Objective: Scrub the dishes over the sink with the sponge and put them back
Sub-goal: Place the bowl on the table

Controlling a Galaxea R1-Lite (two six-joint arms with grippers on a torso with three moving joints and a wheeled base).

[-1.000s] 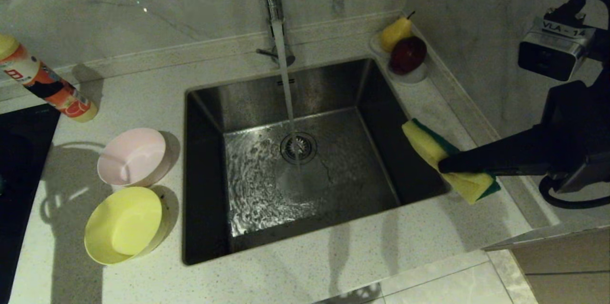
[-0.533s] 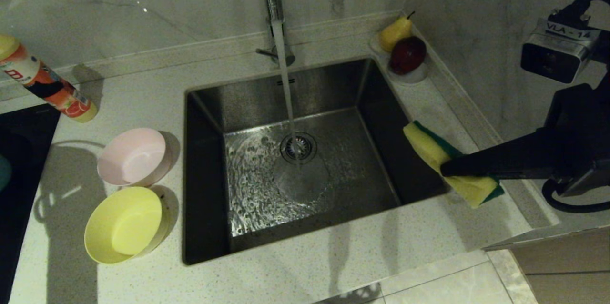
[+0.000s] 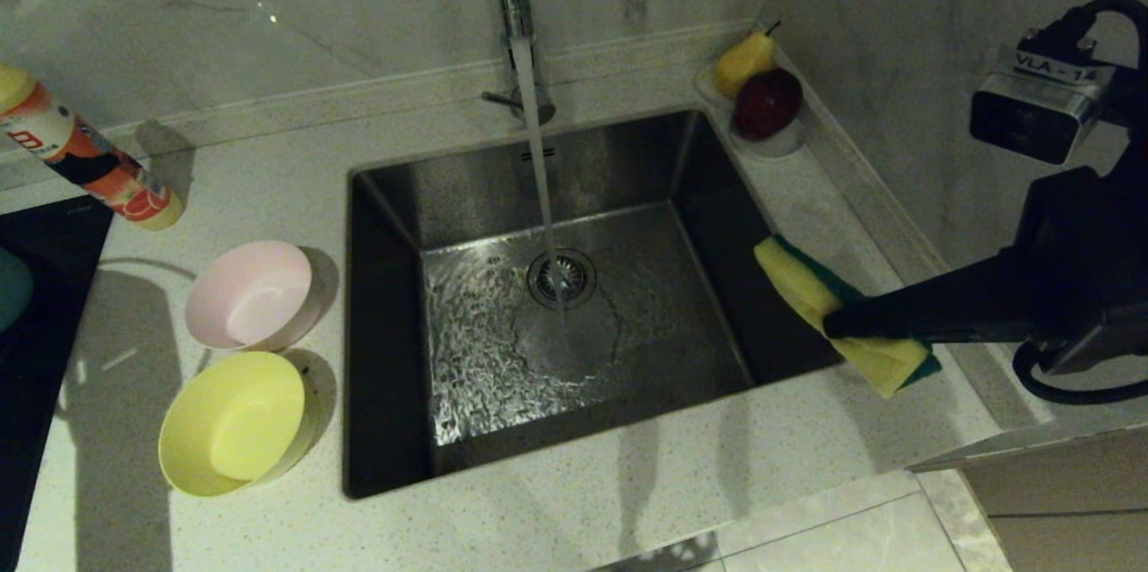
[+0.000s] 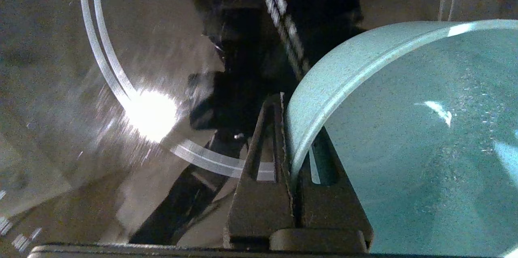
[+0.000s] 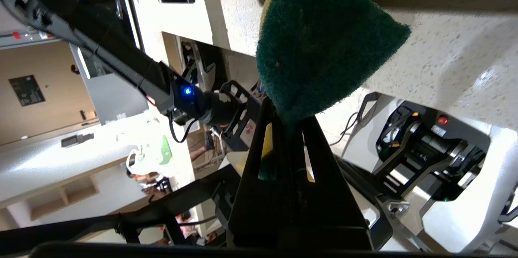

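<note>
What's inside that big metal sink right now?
Only running water over the drain strainer in the sink; no dishes. The near wall hides the floor's front strip.

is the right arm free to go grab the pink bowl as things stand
Probably not. The right gripper is shut on the sponge at the sink's right edge, and the pink bowl sits on the counter across the whole basin.

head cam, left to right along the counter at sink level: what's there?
Light blue bowl at the frame edge → pale pink bowl → sink with running water → sponge held in the right claw.
</note>
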